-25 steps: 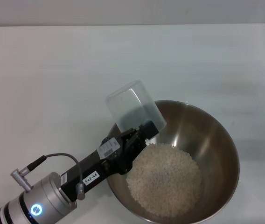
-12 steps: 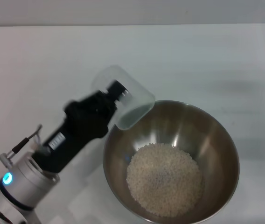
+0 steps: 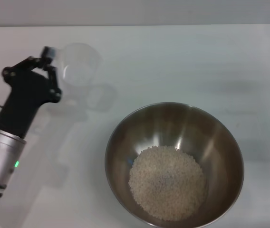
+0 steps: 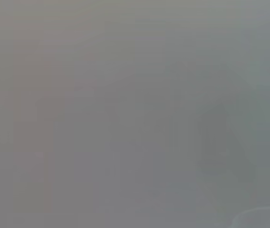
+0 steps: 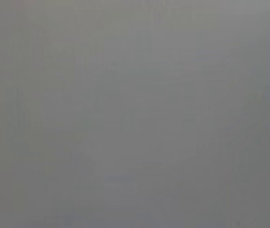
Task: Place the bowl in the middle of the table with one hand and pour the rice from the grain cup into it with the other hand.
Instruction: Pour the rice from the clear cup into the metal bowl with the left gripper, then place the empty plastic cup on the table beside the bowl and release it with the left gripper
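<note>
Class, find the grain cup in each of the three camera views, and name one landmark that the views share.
Head view: grain cup upper left, at the left claw, apart from the bowl.
Left wrist view: not recognisable.
Right wrist view: not in it.
Shared landmark: none can be made out.

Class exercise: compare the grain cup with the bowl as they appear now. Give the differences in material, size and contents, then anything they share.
The grain cup is clear plastic; the bowl is shiny steel. The grain cup is much smaller than the bowl. The grain cup looks empty at the left gripper; the bowl holds the rice. Both have round rims.
</note>
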### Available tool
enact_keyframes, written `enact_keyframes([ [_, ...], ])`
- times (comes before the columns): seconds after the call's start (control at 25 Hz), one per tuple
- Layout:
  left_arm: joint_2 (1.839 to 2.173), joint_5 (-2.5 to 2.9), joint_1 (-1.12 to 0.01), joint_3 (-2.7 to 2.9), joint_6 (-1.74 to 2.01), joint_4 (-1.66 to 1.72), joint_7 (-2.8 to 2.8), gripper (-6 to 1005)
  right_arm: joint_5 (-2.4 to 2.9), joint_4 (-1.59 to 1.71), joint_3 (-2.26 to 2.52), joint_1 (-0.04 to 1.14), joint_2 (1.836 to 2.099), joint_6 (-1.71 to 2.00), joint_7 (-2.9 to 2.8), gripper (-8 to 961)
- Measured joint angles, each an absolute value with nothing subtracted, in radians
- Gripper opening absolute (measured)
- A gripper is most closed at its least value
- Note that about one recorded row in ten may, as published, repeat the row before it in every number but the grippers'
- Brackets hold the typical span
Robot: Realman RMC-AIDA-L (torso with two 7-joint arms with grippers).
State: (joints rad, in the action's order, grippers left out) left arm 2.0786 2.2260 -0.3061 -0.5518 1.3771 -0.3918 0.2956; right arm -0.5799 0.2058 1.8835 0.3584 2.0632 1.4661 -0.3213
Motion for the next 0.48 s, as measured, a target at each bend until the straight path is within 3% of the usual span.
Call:
enact_keyframes([
  [0.48,2.079,2.127,-0.315,-0.564,1.128,-0.408,0.118,145,-0.580,0.210,1.879,0.369,2.063,1.467,-0.368,422],
])
